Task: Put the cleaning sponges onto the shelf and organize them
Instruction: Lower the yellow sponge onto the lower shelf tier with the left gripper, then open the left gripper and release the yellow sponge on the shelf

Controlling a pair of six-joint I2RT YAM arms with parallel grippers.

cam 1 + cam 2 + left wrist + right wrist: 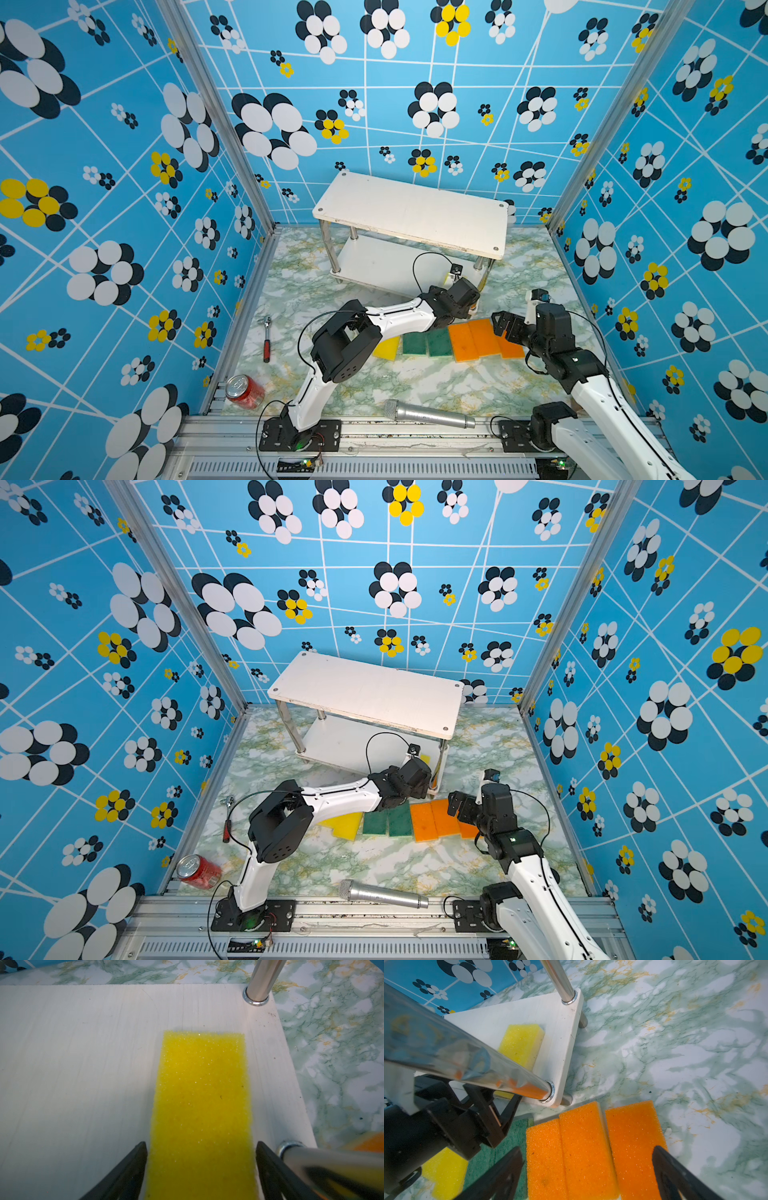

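The shelf stands at the back of the marble table. One yellow sponge lies flat on its lower board, close to the right-hand posts. My left gripper reaches in under the top board, open, with a finger just off each long side of that sponge. In front of the shelf lies a row of sponges: yellow, two green and three orange. Above the orange ones my right gripper hangs open and holds nothing.
A red soda can lies at the front left corner. A silver microphone lies along the front edge. A red-handled ratchet lies at the left. Patterned blue walls close in three sides. The shelf's shiny posts stand near both grippers.
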